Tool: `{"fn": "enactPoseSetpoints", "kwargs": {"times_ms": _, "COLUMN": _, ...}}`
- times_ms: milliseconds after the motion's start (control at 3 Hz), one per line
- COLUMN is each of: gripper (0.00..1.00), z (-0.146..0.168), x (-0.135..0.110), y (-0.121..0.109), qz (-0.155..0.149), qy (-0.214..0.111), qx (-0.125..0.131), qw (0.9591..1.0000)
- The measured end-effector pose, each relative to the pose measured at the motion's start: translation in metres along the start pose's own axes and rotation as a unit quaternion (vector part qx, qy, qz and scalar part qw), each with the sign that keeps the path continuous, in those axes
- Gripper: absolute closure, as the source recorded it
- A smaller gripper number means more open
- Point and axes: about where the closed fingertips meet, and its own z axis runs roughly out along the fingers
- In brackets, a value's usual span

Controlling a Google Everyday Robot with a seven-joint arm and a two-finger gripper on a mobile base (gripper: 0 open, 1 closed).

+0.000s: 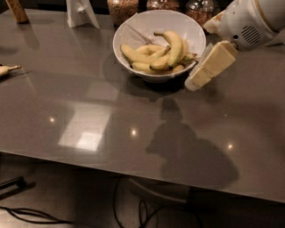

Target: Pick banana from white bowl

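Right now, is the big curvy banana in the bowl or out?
In. The banana lies atop other bananas inside the white bowl; the gripper hangs just outside its rim.

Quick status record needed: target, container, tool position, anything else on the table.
target: banana, arched, lying on top of the pile
container: white bowl, on the table, holding several bananas
tool: tool, outside the bowl, beside its rim on the view's right
grasp: not yet touching the banana
other: glass jars behind the bowl
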Motion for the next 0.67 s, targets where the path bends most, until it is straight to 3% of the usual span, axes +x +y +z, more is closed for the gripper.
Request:
{"fn": "enactPoseSetpoints", "kwargs": {"times_ms": 333, "gripper": 0.0, "z": 0.0, "x": 0.0, "y": 0.0, "qz": 0.0, "qy": 0.0, "qx": 0.0, "qw": 1.0}}
{"fn": "enactPoseSetpoints", "kwargs": {"times_ms": 667, "gripper": 0.0, "z": 0.008, "x": -0.014, "y": -0.022, "qz": 0.014, "qy": -0.041, "qx": 0.026, "qw": 0.9988}}
